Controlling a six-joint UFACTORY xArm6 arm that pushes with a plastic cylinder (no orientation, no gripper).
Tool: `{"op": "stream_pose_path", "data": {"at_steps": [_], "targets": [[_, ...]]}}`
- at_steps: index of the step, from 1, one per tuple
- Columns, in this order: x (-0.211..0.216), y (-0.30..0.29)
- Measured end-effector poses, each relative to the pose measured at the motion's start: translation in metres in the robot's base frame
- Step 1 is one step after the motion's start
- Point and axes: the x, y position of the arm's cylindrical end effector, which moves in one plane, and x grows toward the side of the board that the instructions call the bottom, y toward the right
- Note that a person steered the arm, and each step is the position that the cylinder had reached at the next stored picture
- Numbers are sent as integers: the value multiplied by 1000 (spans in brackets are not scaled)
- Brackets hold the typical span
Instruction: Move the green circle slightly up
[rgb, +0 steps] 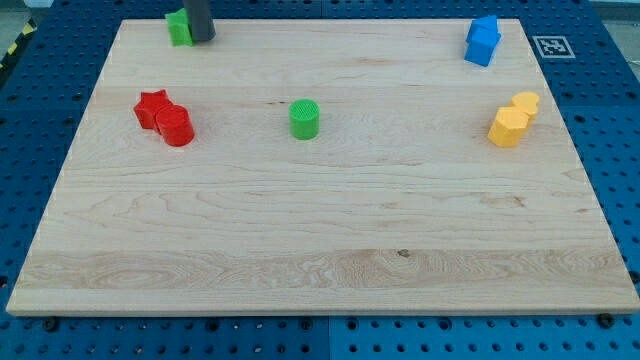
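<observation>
The green circle (305, 119) stands on the wooden board (320, 230), a little left of the middle and in the upper half. My tip (203, 39) is at the view's top left, far up and left of the green circle. It touches the right side of a second green block (179, 28), whose shape I cannot make out.
A red star (151, 106) and a red cylinder (176, 127) sit together at the left. Two blue blocks (482, 41) sit at the top right. A yellow heart (525, 102) and a yellow hexagon (507, 128) sit at the right.
</observation>
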Motion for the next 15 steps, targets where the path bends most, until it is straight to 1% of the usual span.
{"op": "stream_pose_path", "data": {"at_steps": [1, 2, 3, 4, 5, 7, 8, 9, 11, 12, 15], "targets": [[-4, -12], [-5, -12], [-5, 26], [2, 88], [47, 143], [162, 235], [212, 250], [229, 237], [228, 225], [222, 199], [194, 151]]}}
